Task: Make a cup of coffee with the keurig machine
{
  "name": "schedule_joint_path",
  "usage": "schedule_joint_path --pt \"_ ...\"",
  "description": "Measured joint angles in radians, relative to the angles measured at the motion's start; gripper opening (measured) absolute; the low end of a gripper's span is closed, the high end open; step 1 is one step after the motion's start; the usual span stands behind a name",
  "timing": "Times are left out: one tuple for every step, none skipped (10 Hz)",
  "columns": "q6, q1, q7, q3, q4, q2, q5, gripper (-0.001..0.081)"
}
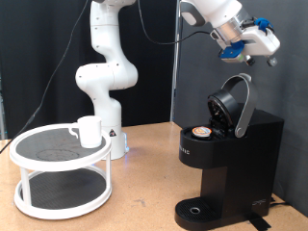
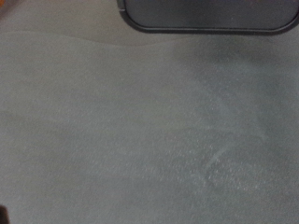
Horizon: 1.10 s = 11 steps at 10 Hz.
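The keurig machine (image 1: 231,159) stands at the exterior view's right, black and boxy. Its lid (image 1: 234,104) is raised open. A brown-topped pod (image 1: 201,131) sits in the open chamber. The cup (image 1: 89,131), a small white mug, stands on the top tier of a white round stand (image 1: 60,154) at the exterior view's left. My gripper (image 1: 238,53) hangs in the air above the raised lid, apart from it, and holds nothing that I can see. In the wrist view no fingers show, only a dark rounded edge (image 2: 206,14) over a plain grey surface.
The arm's white base (image 1: 104,77) stands behind the stand. A wooden tabletop (image 1: 144,207) carries the stand and the machine. The machine's round drip base (image 1: 199,211) is bare. A dark panel (image 1: 279,87) rises behind the machine.
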Motion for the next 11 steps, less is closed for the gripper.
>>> schedule_joint_path --pt "-0.008 -0.002 0.0 0.0 0.0 0.005 -0.003 0.0734" --pt "-0.02 -0.005 0.0 -0.001 0.0 0.008 -0.007 0.0734" --pt "-0.03 -0.009 0.0 -0.003 0.0 0.009 -0.009 0.0644" --pt "-0.039 -0.013 0.0 -0.005 0.0 0.009 -0.009 0.0644" --pt "-0.044 -0.015 -0.001 -0.008 0.0 0.009 -0.009 0.0449" --pt "-0.046 -0.017 -0.002 -0.012 0.0 0.008 -0.009 0.0449" --pt "-0.046 -0.02 -0.002 -0.014 -0.002 0.007 -0.011 0.031" --pt "-0.046 -0.023 0.001 -0.015 -0.006 0.007 -0.019 0.031" --pt "-0.046 -0.029 0.009 -0.016 -0.012 0.007 -0.032 0.0069" --pt "-0.046 -0.035 0.023 -0.016 -0.021 0.008 -0.05 0.0069" --pt "-0.043 -0.041 0.028 -0.016 -0.032 0.008 -0.065 0.0019"
